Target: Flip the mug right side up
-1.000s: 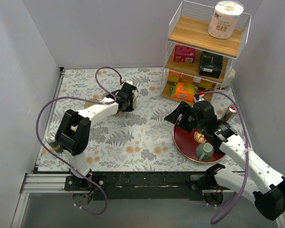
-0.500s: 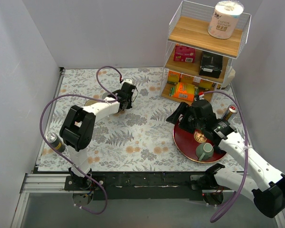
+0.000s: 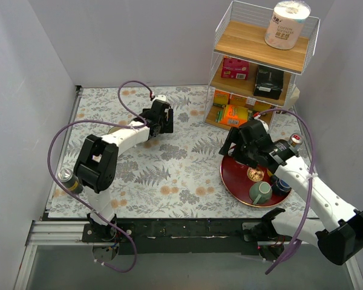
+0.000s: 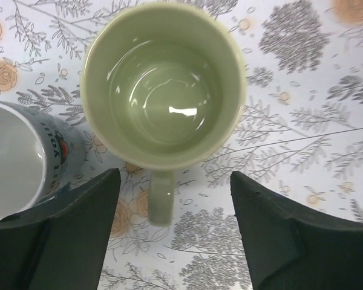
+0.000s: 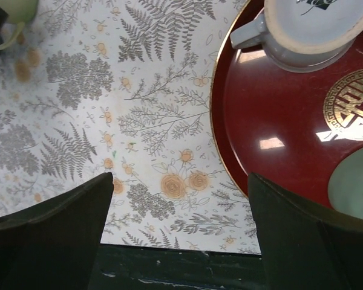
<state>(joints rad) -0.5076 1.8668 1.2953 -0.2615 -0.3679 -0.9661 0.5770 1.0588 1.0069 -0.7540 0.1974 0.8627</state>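
Left arm (image 3: 124, 139) reaches across the floral-print tabletop (image 4: 302, 121) to its far middle, wrist pointing down at a slant. Its jaws stand open, holding nothing. The pale green glazed ceramic mug (image 4: 163, 84) sits upright (mouth up, glossy round interior) just ahead of them, handle pointing into their gap. Right arm (image 3: 302, 181) hovers with jaws spread at the glossy red round tray (image 5: 272, 121).

A tabletop (image 3: 169, 175) covered in a white cloth printed with grey ferns and small orange roses. Plain pale grey walls (image 3: 139, 42) enclose it at left, back and right. A white wire shelf rack (image 3: 242, 39) with wooden shelves stands in the far right corner. A metal rail (image 3: 54, 232) edges the near side. Soft, even light.
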